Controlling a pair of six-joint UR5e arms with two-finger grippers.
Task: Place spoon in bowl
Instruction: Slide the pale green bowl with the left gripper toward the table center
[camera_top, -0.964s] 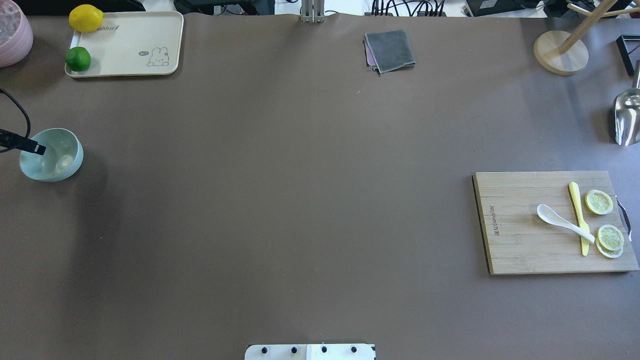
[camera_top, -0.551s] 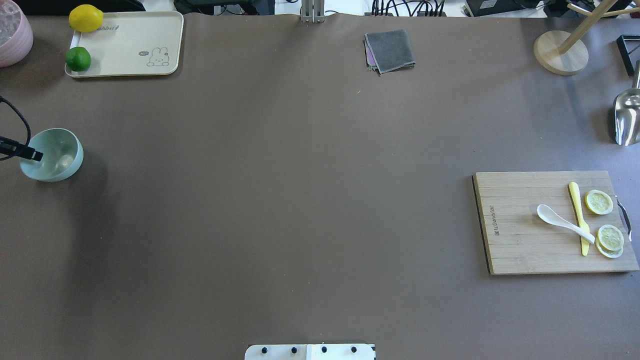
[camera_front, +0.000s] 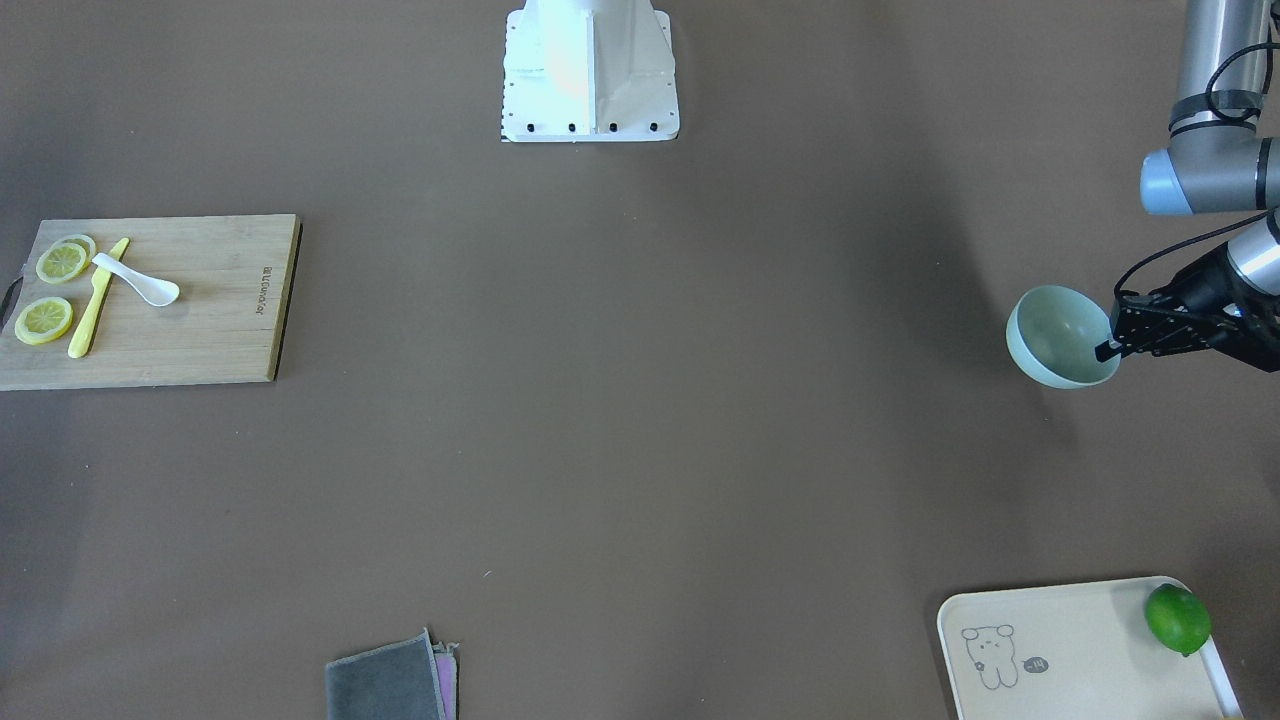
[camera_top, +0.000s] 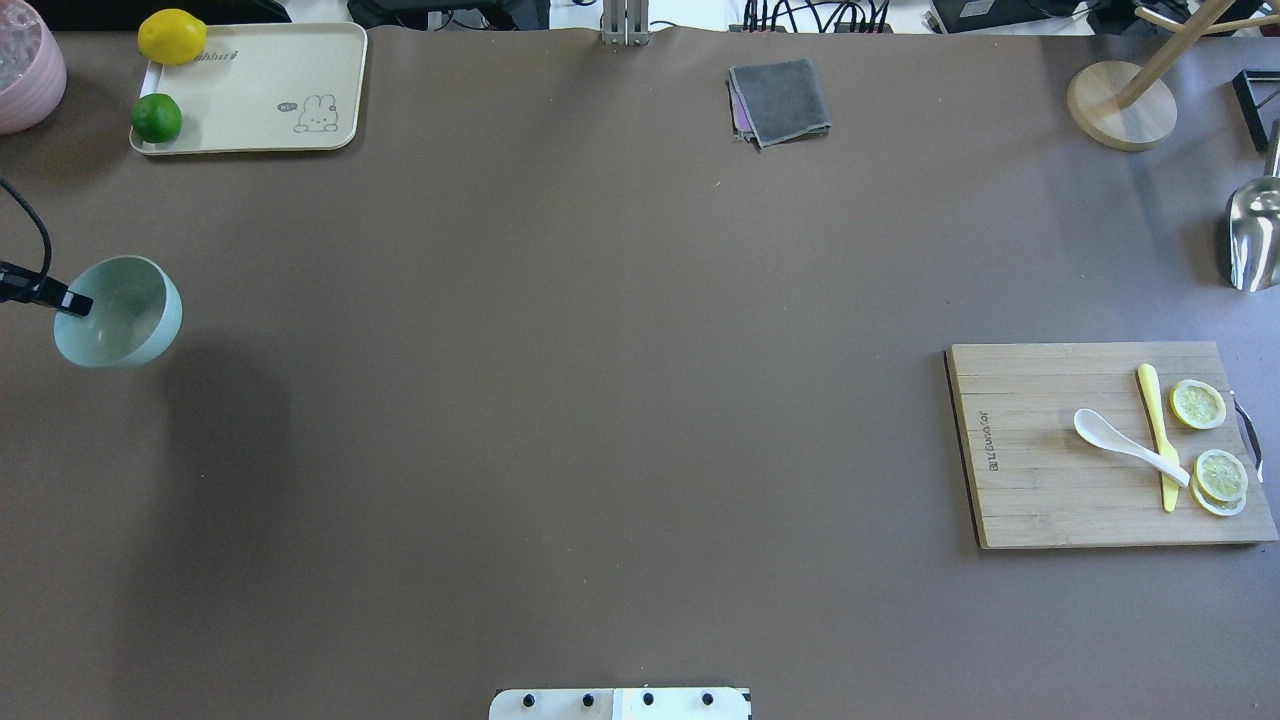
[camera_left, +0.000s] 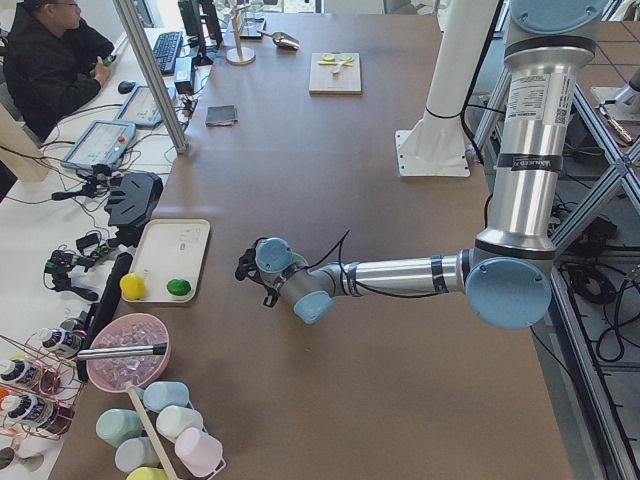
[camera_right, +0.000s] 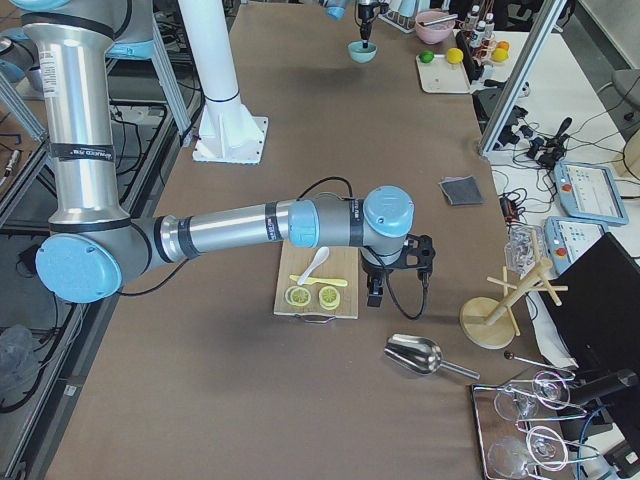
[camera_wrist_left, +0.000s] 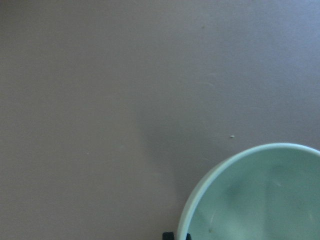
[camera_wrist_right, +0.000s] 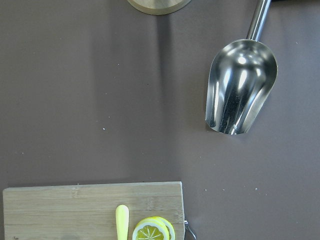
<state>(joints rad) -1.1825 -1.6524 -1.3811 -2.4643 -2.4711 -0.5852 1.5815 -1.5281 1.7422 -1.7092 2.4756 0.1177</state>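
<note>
The white spoon (camera_top: 1125, 442) lies on the wooden cutting board (camera_top: 1050, 500) at the right, its handle across a yellow knife (camera_top: 1158, 435). It also shows in the front-facing view (camera_front: 138, 280). The mint-green bowl (camera_top: 125, 315) is at the far left, tilted and held a little above the table. My left gripper (camera_top: 78, 303) is shut on its rim, as the front-facing view (camera_front: 1103, 350) shows too. The left wrist view shows the bowl (camera_wrist_left: 260, 200) at bottom right. My right gripper (camera_right: 375, 297) hangs beside the board; it is open.
Lemon slices (camera_top: 1220, 475) lie on the board. A cream tray (camera_top: 260, 90) with a lemon and a lime is at back left. A grey cloth (camera_top: 780, 100), a wooden stand (camera_top: 1120, 105) and a metal scoop (camera_wrist_right: 240, 85) stand at the back and right.
The bowl has risen off the table and shifted slightly right, held by the left gripper on its rim. The spoon and board have not moved.
</note>
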